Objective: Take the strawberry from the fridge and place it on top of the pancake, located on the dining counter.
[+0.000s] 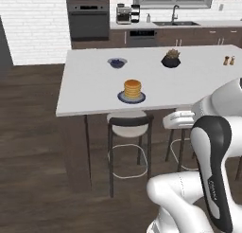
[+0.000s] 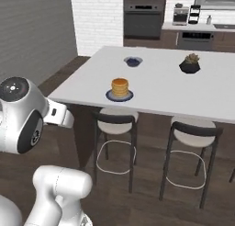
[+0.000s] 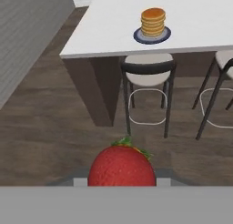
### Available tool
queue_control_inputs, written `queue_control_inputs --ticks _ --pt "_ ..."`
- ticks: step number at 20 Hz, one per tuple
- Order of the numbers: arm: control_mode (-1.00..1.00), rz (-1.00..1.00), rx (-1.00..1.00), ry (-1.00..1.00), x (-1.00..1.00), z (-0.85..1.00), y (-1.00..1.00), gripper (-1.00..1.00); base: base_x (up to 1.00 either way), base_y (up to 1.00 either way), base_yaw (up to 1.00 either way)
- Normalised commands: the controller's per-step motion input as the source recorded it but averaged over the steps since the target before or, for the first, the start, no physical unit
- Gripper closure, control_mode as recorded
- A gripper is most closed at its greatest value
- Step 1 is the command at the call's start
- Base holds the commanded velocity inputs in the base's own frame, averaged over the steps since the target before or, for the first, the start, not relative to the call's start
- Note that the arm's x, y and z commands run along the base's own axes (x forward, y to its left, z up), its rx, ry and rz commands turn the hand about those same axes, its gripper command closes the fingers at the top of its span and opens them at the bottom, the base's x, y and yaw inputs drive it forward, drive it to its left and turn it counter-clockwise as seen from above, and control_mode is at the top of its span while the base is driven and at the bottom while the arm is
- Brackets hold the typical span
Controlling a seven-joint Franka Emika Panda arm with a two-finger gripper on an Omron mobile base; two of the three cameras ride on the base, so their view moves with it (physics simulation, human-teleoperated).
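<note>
One pancake (image 1: 133, 89) stack, one strawberry (image 3: 122, 165) (hand view), one berry bowl (image 1: 116, 62), two stools (image 2: 115, 121) (right base view).

Both base views look forward and down from behind the arm at the dining counter (image 1: 85, 85); the hand view faces it lower and nearer, sharing the pancake (image 3: 153, 22).

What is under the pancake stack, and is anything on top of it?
The pancake sits on a small dark-blue plate on the dining counter. Its top is bare. The plate's middle is covered by the stack.

Matt white dining counter (image 1: 94, 80) top, dark wood base; wood-plank floor (image 1: 33, 180).
</note>
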Motion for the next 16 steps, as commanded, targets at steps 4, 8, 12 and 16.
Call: queue_control_inputs --ticks 4,8,12,16 --pt "1.00 0.00 0.00 0.00 0.00 0.00 0.00 1.00 0.53 0.50 -0.05" --pt "1.00 0.00 0.00 0.00 0.00 0.00 0.00 1.00 0.59 0.29 -0.20" --pt "1.00 0.00 0.00 0.00 0.00 0.00 0.00 1.00 0.50 0.20 -0.28" --pt "1.00 0.00 0.00 0.00 0.00 0.00 0.00 1.00 0.46 0.43 -0.29"
